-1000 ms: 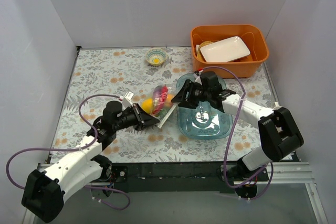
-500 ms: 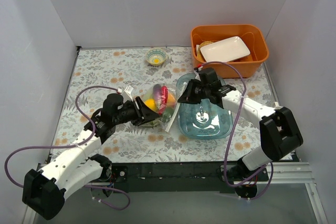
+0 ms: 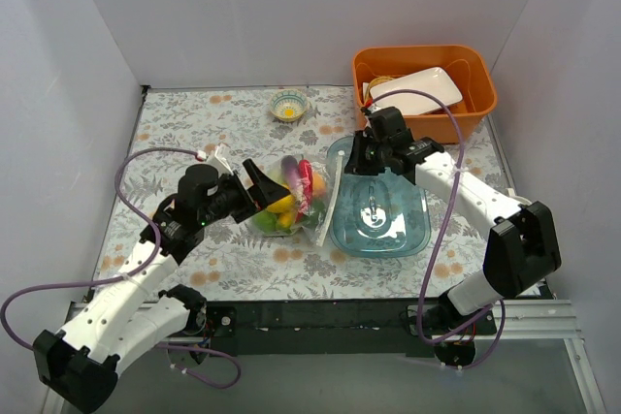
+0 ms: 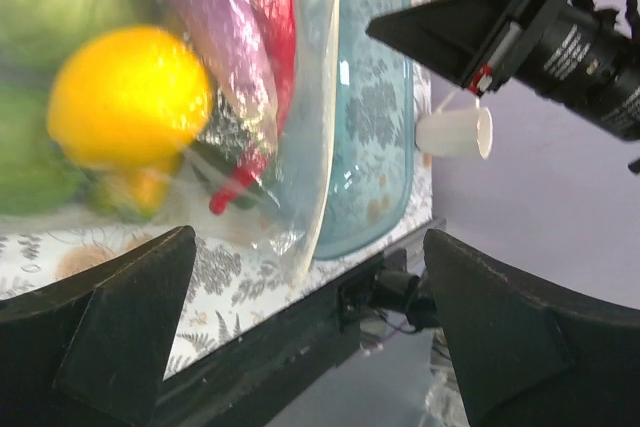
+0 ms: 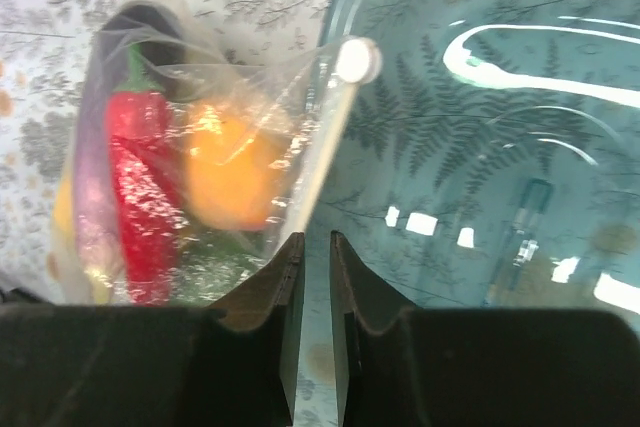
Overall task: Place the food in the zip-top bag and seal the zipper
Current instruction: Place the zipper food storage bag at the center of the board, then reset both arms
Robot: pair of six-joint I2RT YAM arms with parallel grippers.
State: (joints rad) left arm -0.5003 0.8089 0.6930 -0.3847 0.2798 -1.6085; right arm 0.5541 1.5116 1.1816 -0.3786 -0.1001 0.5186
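Left gripper (image 3: 257,186): jaws stand wide apart, holding nothing; a second ago they were closed lower down at the near-left corner of the zip-top bag (image 3: 318,208), and the arm has since lifted back toward the bag's left side. The bag now lies on the floral cloth (image 3: 194,123) just left of the blue tray (image 3: 388,235), with the food inside: lemon (image 4: 130,97), red chilli (image 5: 135,197), eggplant (image 4: 215,27), an orange fruit (image 5: 230,177). The zipper (image 3: 331,196) runs along the tray's left rim. Right gripper (image 5: 312,242) has moved from the bag's right edge to the far end of the strip; its fingers stand close with a narrow slit between, and I cannot tell if they pinch the strip
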